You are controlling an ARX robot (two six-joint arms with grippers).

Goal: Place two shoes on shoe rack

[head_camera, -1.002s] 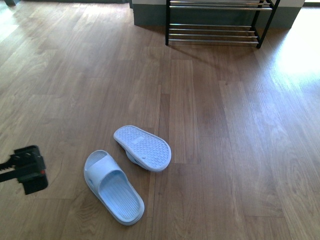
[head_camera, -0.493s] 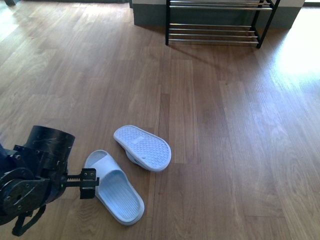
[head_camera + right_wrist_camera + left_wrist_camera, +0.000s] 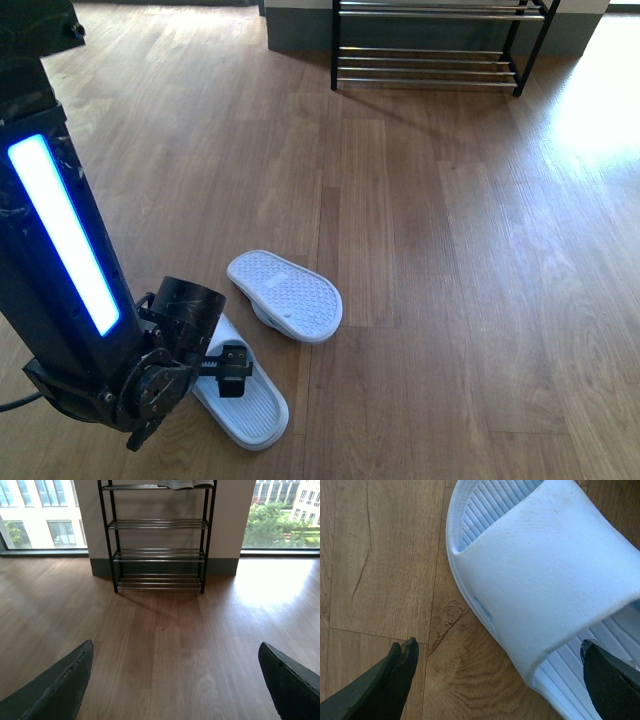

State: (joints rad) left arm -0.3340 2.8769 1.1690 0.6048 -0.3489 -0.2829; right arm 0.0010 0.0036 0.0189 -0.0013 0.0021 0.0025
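Pale-blue slide (image 3: 555, 570) lies right under the left gripper (image 3: 497, 649), its spread jaws straddling the rim, one over floor (image 3: 380, 555), one over the footbed (image 3: 565, 665).

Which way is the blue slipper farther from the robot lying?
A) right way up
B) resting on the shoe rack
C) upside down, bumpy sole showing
C: the farther slide lies on the floor with its dotted sole facing up, while the nearer slide sits strap up beneath the open left end effector.
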